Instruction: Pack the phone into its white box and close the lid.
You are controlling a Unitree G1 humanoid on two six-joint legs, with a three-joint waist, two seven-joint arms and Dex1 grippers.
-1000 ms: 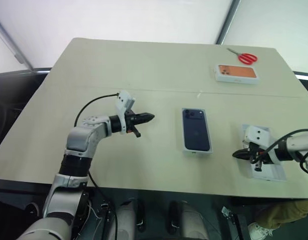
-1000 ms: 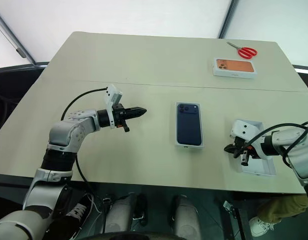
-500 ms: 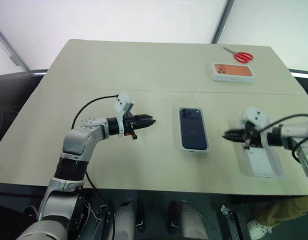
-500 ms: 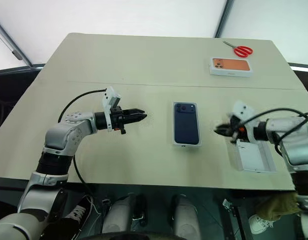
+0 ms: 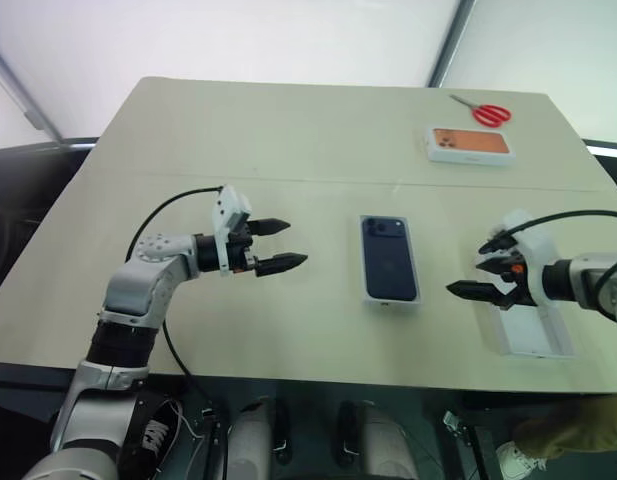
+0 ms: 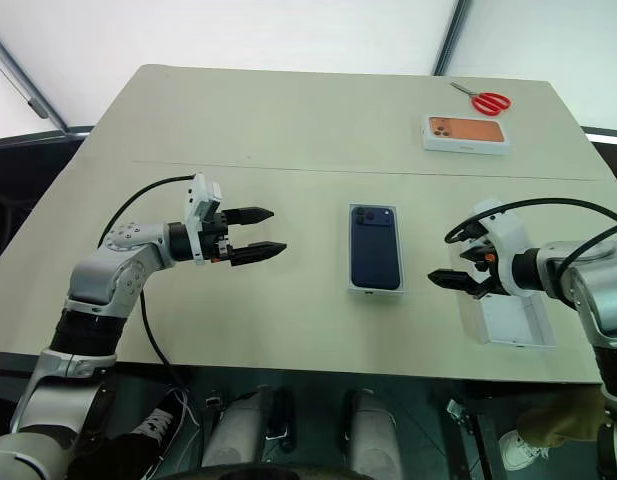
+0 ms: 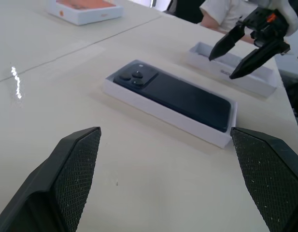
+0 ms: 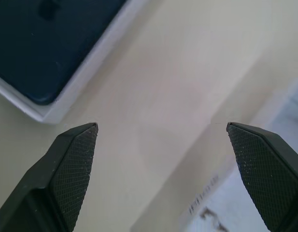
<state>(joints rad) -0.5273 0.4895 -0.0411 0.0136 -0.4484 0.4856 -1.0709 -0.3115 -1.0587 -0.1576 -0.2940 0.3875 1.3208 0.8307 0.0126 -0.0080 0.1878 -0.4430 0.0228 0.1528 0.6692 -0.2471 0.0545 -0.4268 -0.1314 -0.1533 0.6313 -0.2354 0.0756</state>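
Sitting in its box, the phone looks packed, seemingly flush. Both grippers, left and right, gape empty; you'll need the lid next.

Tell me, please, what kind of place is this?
Probably a test or demonstration workspace, not a home: a plain beige table stands before pale panel walls and holds only a few props, a phone in its white box, another phone box and red scissors.
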